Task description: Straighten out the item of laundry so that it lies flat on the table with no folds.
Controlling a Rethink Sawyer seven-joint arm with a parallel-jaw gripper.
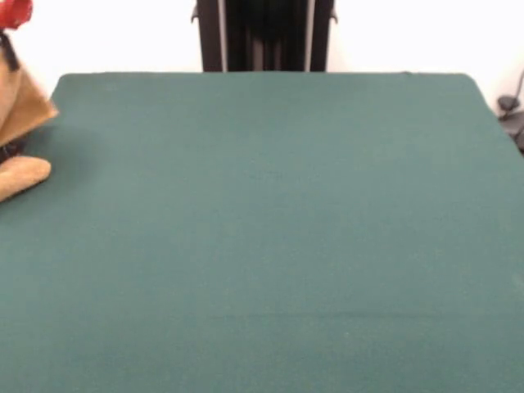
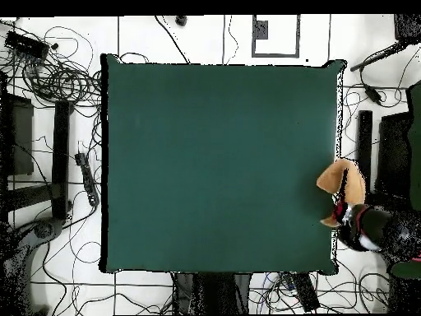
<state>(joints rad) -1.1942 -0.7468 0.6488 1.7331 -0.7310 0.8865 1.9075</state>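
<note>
White wall [image 1: 409,33] behind, pale tiled floor [image 2: 140,292] w/ tangled black cables [image 2: 57,78], dark stands [image 2: 59,156] alongside

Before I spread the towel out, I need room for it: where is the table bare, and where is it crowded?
Nearly the whole green table is bare, edge to edge. The only crowded spot is one side edge, near a corner, where the bunched tan towel hangs with the red and black arm. The pincer itself cannot be made out there.

Matt green cloth covers the table [image 1: 270,229]; the towel [image 1: 20,110] looks like soft, nappy tan cloth.
</note>
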